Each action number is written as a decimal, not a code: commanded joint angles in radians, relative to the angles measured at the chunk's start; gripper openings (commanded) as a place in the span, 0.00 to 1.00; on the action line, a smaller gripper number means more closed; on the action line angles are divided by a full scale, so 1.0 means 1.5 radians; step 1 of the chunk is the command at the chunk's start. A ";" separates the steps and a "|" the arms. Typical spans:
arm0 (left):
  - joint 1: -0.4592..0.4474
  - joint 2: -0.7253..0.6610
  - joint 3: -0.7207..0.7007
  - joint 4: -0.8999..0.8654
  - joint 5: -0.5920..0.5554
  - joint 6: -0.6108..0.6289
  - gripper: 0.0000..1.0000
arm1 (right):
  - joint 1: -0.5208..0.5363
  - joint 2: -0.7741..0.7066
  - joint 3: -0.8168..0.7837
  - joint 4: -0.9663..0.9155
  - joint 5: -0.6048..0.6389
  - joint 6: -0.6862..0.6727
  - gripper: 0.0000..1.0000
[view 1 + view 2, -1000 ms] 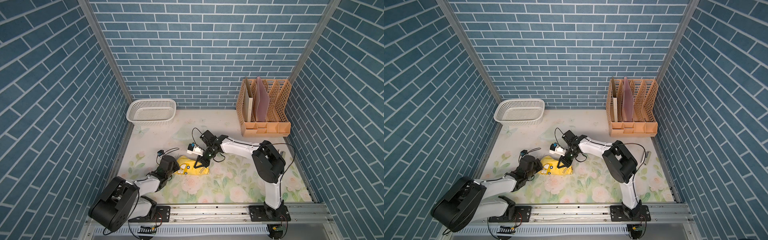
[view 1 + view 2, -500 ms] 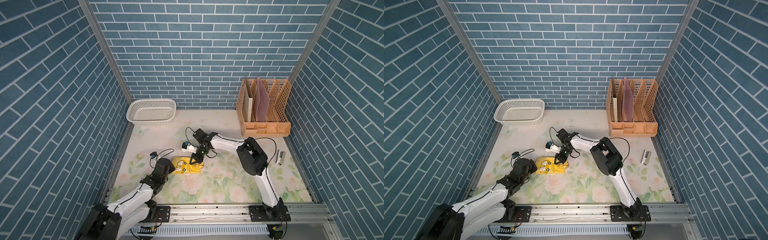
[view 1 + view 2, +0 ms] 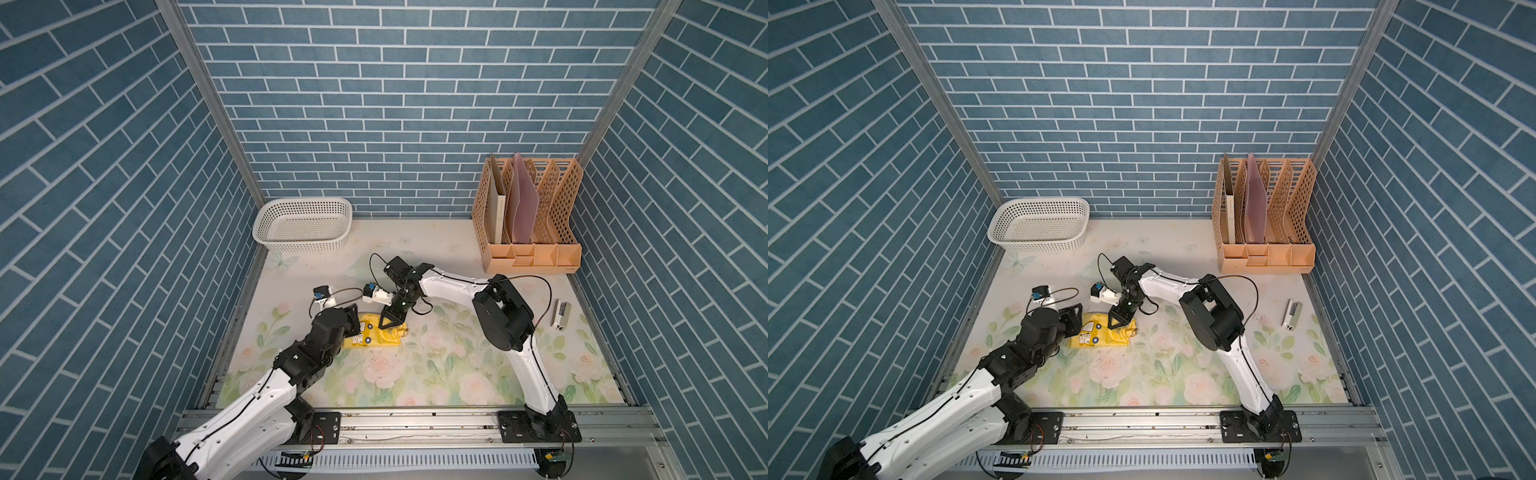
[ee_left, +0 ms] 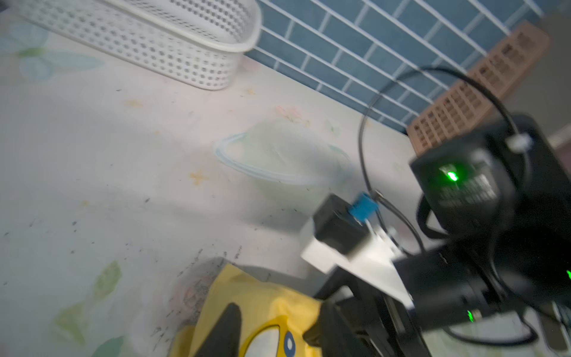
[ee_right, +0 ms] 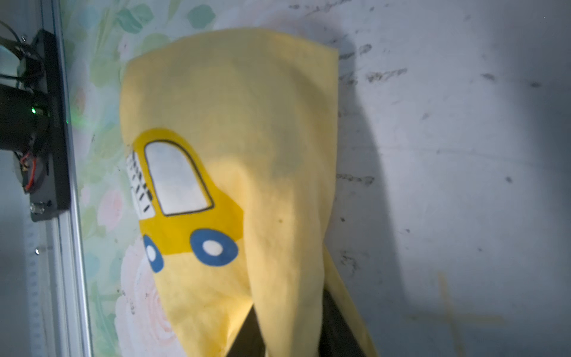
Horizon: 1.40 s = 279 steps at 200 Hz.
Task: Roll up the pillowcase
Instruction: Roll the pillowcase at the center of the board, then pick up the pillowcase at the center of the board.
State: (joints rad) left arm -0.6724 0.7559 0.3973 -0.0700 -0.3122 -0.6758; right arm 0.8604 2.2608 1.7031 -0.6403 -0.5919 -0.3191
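Note:
The pillowcase point(image 3: 374, 338) point(image 3: 1100, 336) is a small bunched yellow bundle with a cartoon car print, lying on the floral table cover left of centre. My left gripper point(image 3: 356, 322) point(image 3: 1077, 320) is above the bundle's left end. In the left wrist view its jaws point(image 4: 278, 333) stand apart over the yellow cloth point(image 4: 262, 303), open. My right gripper point(image 3: 392, 326) point(image 3: 1120, 324) points down onto the bundle's back right part. In the right wrist view its gripper point(image 5: 290, 340) has its dark fingers point(image 5: 247, 340) apart, with a raised fold of the pillowcase point(image 5: 247, 123) between them.
A white perforated basket point(image 3: 303, 226) stands at the back left. A tan file organizer point(image 3: 530, 224) with folders stands at the back right. A small grey and white device point(image 3: 561, 315) lies near the right wall. A metal rail point(image 3: 415, 424) runs along the front edge.
Both grippers were shut on the bundle and their jaws have now spread apart. The left arm has lifted its gripper almost straight up. The bundle has shifted slightly left.

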 commanded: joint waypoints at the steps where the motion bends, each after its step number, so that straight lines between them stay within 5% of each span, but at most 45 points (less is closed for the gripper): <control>1: -0.019 -0.021 -0.014 0.018 0.026 0.088 0.86 | -0.008 0.012 -0.025 -0.008 0.001 -0.004 0.46; 15: -0.024 -0.003 -0.020 0.043 0.064 0.099 0.99 | -0.011 0.003 -0.037 0.005 -0.008 -0.003 0.58; 40: -0.044 0.041 -0.002 0.011 0.044 0.098 1.00 | -0.018 -0.029 -0.060 0.028 -0.015 0.002 0.82; 49: -0.046 0.049 0.007 -0.009 0.036 0.076 0.98 | -0.022 -0.039 -0.073 0.042 -0.012 0.010 0.99; 114: -0.046 -0.042 -0.037 -0.045 0.102 -0.221 0.93 | -0.062 -0.213 -0.190 0.207 0.162 0.098 1.00; 126: -0.070 -0.034 -0.017 -0.064 0.094 -0.185 0.92 | -0.063 -0.239 -0.217 0.236 0.199 0.092 1.00; 155: -0.192 0.087 0.162 -0.257 -0.105 -0.061 0.90 | -0.070 -0.313 -0.301 0.321 0.325 0.108 1.00; 184: -0.284 0.233 0.273 -0.272 -0.190 0.085 1.00 | -0.103 -0.401 -0.400 0.412 0.484 0.169 1.00; 203: -0.326 0.322 0.312 -0.292 -0.242 0.179 1.00 | -0.159 -0.480 -0.469 0.451 0.514 0.222 1.00; 244: -0.338 0.361 0.272 -0.222 -0.201 0.336 1.00 | -0.267 -0.620 -0.591 0.514 0.443 0.257 1.00; 279: -0.313 0.377 0.273 -0.208 -0.057 0.373 1.00 | -0.275 -0.645 -0.618 0.528 0.428 0.259 1.00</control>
State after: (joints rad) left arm -1.1652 1.3090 0.8082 -0.4038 -0.5457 -0.2176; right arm 0.4450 1.3060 0.8036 0.0971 0.0784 0.0288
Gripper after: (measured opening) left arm 0.999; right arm 0.998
